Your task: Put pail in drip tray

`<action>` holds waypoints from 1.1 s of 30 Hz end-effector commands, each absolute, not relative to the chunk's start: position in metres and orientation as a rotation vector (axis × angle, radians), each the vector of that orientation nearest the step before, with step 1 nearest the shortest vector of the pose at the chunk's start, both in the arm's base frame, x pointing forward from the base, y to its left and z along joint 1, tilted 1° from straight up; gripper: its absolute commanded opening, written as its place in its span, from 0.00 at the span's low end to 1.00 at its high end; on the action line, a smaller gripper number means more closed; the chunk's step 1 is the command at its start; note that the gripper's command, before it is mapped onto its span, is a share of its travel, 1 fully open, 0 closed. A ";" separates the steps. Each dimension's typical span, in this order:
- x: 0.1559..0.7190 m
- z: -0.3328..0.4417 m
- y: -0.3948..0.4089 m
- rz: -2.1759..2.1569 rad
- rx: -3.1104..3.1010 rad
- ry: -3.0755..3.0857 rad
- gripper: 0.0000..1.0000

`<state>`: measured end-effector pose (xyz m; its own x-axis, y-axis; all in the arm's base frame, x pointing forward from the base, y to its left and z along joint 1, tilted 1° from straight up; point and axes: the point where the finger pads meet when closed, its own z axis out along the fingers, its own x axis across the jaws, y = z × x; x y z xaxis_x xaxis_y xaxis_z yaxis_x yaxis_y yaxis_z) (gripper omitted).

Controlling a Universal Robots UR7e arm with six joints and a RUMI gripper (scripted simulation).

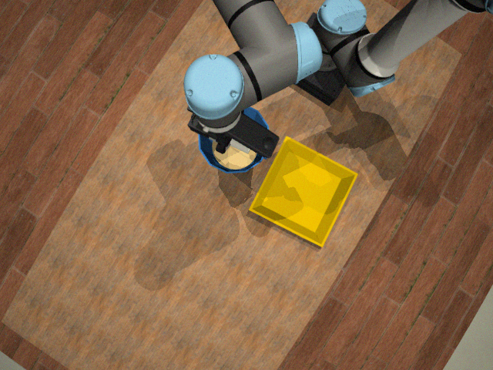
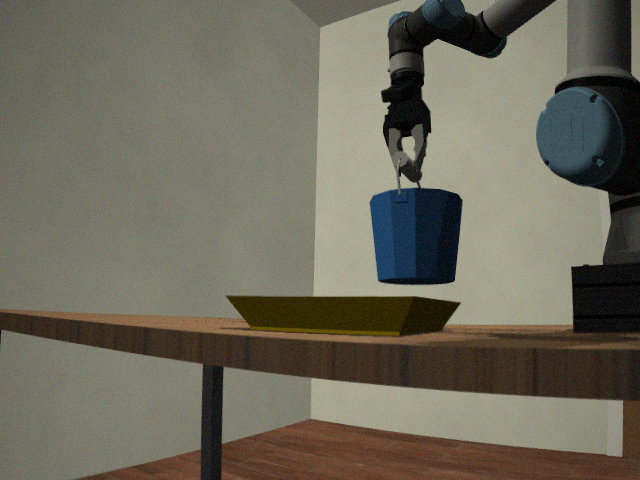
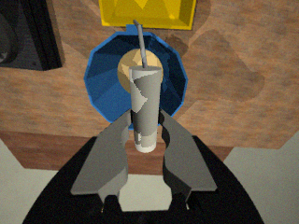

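The blue pail [image 2: 416, 235] hangs upright in the air from its grey handle grip [image 3: 145, 108]. My gripper [image 2: 406, 165] is shut on that grip, above the pail. In the side view the pail's base is above the tray's rim. From above, the pail [image 1: 233, 157] is to the left of the yellow drip tray [image 1: 304, 190], not over it. The wrist view looks down into the pail [image 3: 135, 77], with the tray [image 3: 149, 13] at the top edge. The tray [image 2: 343, 313] rests on the table.
The arm's black base block [image 2: 605, 297] stands on the table at the right, and it shows in the top view [image 1: 323, 81] behind the tray. The table edge runs along the near side in the side view.
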<state>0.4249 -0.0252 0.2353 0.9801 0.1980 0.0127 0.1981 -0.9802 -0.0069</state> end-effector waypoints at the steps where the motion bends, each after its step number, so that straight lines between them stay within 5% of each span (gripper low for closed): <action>1: 0.423 0.238 -0.010 -0.026 -3.122 -0.311 0.00; 33: 0.415 0.239 0.073 -0.031 -3.123 -0.311 0.00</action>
